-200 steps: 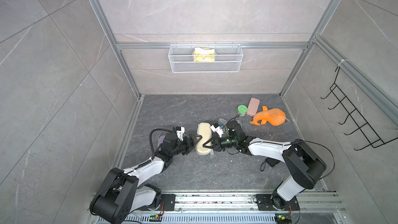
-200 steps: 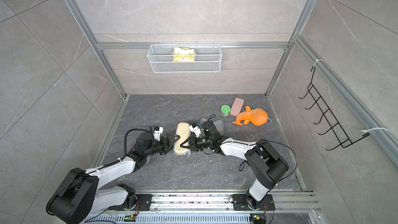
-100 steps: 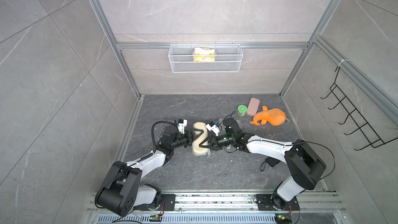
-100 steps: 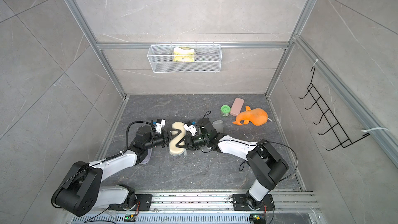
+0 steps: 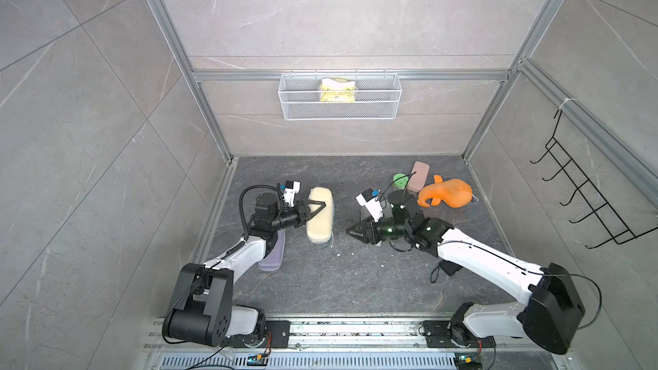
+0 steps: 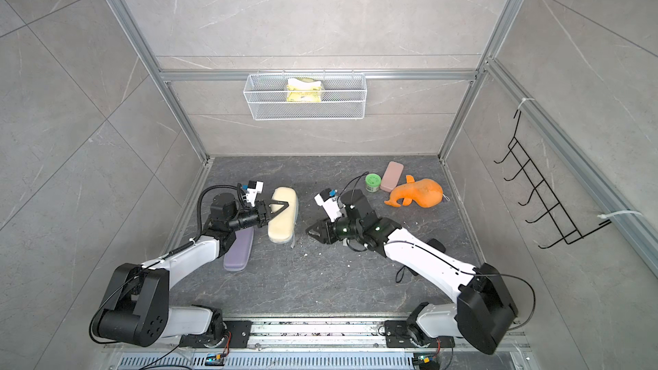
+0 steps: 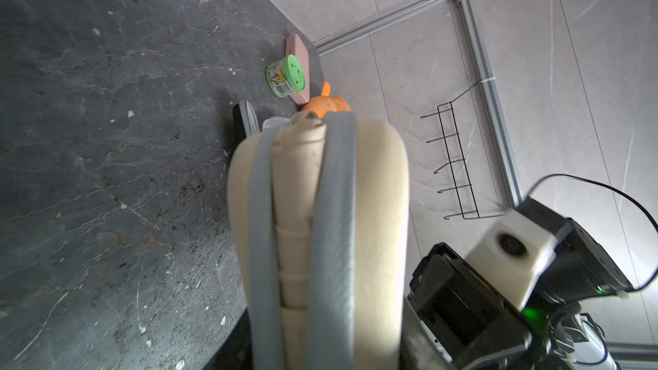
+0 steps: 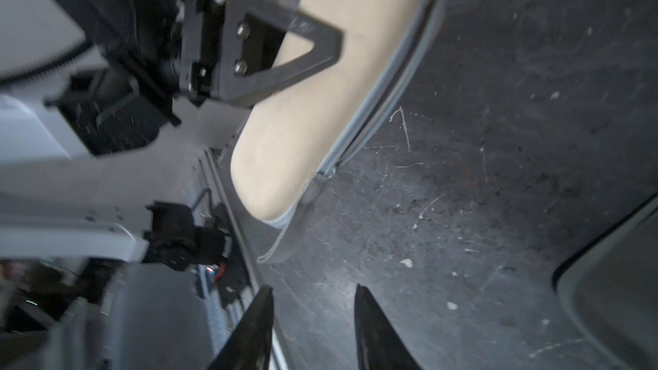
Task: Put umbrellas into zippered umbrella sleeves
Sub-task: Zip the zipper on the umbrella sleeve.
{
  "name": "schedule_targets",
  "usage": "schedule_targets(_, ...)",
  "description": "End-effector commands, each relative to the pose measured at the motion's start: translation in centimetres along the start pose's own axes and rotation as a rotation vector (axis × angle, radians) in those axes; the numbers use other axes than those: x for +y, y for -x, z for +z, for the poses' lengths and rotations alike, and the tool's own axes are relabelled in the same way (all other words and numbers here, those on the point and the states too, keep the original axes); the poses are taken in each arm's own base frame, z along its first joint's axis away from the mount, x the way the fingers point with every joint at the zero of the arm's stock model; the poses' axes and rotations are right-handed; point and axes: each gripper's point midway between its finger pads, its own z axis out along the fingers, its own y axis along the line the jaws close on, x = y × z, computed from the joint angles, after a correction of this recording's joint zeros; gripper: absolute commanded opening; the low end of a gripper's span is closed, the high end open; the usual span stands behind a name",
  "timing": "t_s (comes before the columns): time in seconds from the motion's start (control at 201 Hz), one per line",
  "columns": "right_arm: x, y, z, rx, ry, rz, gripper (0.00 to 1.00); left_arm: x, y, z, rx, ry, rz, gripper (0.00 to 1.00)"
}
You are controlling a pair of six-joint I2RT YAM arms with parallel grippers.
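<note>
Cream sleeve (image 5: 319, 231) in L gripper (image 5: 322, 207)

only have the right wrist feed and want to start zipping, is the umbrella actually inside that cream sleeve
observer: Yes. The left wrist view looks into the cream sleeve: the cream umbrella lies between its two shells, whose grey zipper edges stand apart.
operator: is it clamped or just touched from above
observer: Clamped, it seems. The left hand has it: in the left wrist view the sleeve fills the space between the jaws.
operator: any other sleeve close by
observer: In both top views a lilac sleeve lies beside the cream one, looking closed, partly under the left forearm.
</note>
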Motion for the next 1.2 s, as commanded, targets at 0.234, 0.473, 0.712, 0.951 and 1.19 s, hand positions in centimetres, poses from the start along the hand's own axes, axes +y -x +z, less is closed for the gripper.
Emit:
schedule_targets(0.234,-2.6,1.9,2.1,-0.222,-0.258,-0.43,0.33,-5.0,1.6,0.2,0.029,-0.158,0.167,0.27)
schedule_targets(0.473,-1.6,1.9,4.9,-0.232,-0.28,-0.562,0.4,-4.2,1.3,0.5,0.044,-0.143,0.105,0.26)
schedule_targets(0.712,-1.7,2.4,6.5,-0.222,-0.337,-0.623,0.36,-3.9,1.0,0.7,0.063,-0.131,0.075,0.25)
schedule_targets(0.951,-2.0,3.5,6.1,-0.227,-0.394,-0.663,0.32,-3.2,0.3,0.8,0.085,-0.108,0.065,0.24)
schedule_targets(1.19,-1.5,3.7,6.3,-0.216,-0.379,-0.698,0.26,-3.0,0.1,0.8,0.095,-0.101,0.063,0.22)
